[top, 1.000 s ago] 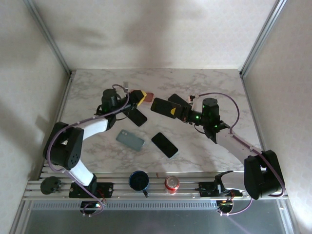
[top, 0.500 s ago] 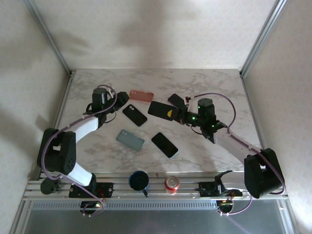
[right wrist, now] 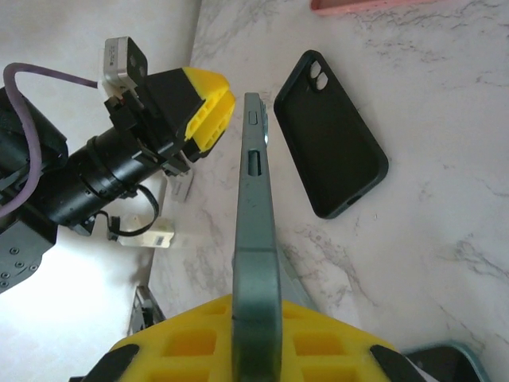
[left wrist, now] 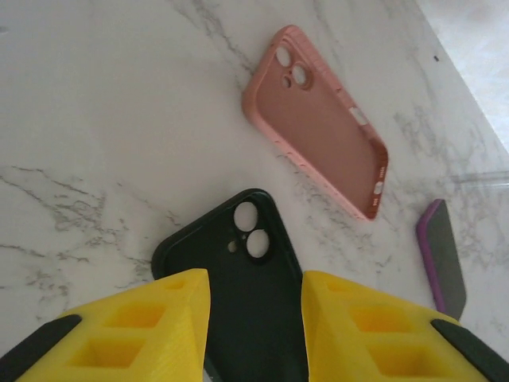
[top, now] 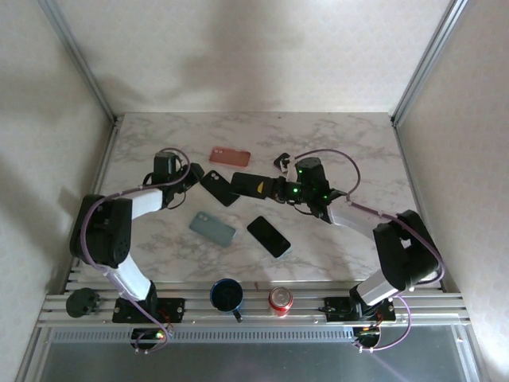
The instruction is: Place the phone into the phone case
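An open black phone case [top: 219, 187] [left wrist: 258, 278] lies camera holes up on the marble table. My left gripper [top: 193, 174] [left wrist: 254, 290] is open just left of it, its yellow fingers [left wrist: 151, 318] hovering over the case's near end. My right gripper [top: 276, 189] [right wrist: 256, 310] is shut on a dark phone [top: 253, 185] [right wrist: 254, 199], held roughly flat just right of the black case [right wrist: 330, 135]. The left gripper's yellow fingers [right wrist: 205, 107] face the phone's far end.
A pink case [top: 231, 156] [left wrist: 318, 119] lies behind the black one. A grey-green case [top: 212, 228] and a second black phone [top: 268, 236] lie nearer the front. A purple-edged dark item [left wrist: 441, 259] lies at the right. A blue mug [top: 227, 294] and a can [top: 280, 300] stand on the front rail.
My left gripper has drawn back left from over the pink case and come down by the black case. My right gripper has carried the phone left toward the black case.
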